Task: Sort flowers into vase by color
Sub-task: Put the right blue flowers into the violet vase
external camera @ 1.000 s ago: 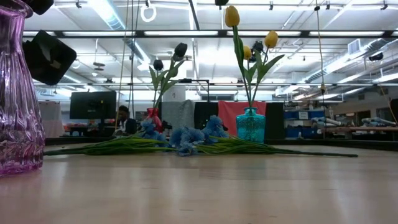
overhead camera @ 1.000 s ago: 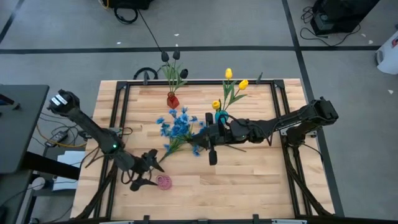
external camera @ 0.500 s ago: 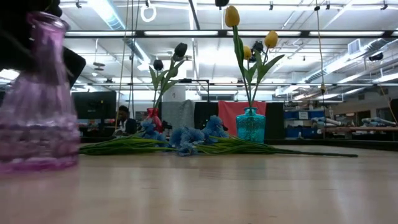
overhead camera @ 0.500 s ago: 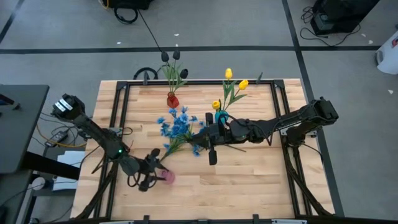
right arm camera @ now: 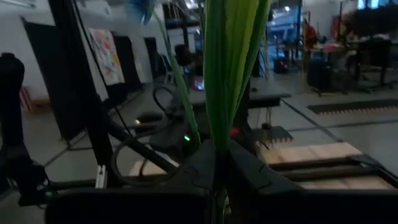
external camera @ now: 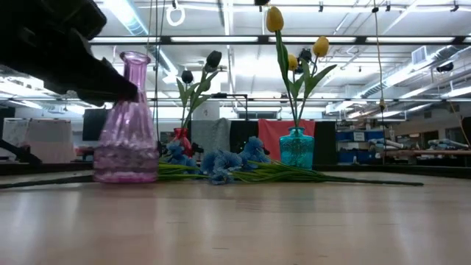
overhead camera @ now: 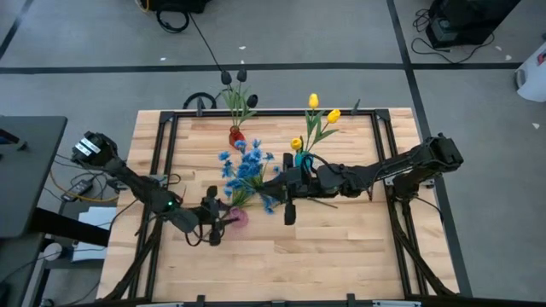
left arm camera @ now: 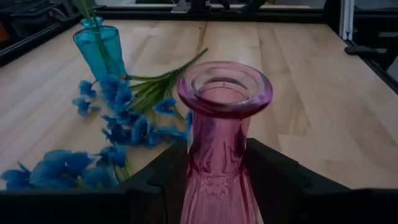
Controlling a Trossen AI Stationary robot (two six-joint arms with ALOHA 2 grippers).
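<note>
A pink ribbed glass vase [left arm camera: 222, 118] [external camera: 126, 125] [overhead camera: 240, 217] stands upright between the fingers of my left gripper [overhead camera: 229, 220] [left arm camera: 219, 183], near the table's middle left. The blue flowers [overhead camera: 243, 166] [external camera: 221, 162] [left arm camera: 118, 134] lie flat on the wood just beyond the vase. My right gripper [overhead camera: 282, 182] [right arm camera: 219, 154] is shut on the green stems of other blue flowers, held up in the air. Yellow tulips stand in a teal vase [overhead camera: 303, 159] [external camera: 296, 147]. Dark tulips stand in a red vase [overhead camera: 236, 136]. My left gripper pinches the pink vase at its lower neck [left arm camera: 211, 158], one finger [left arm camera: 163, 183] on each side. The fingers come level from the table's left. The vase stays upright, its base [external camera: 125, 177] on the table. My right gripper pinches the other blue flowers' bundled green stems [right arm camera: 224, 106] between its two fingers, reaching in from the table's right. The blossom ends [overhead camera: 239, 170] are well above the table.
The red vase and the teal vase [left arm camera: 99, 46] stand toward the far edge, behind the lying flowers. A black frame [overhead camera: 162, 145] runs along the table's sides. Bare wood [overhead camera: 341, 247] lies along the near edge.
My left gripper has moved toward the table's right and somewhat toward the far edge, bringing the pink vase upright from the near-left part of the table up next to the blue flowers. My right arm has kept almost still.
</note>
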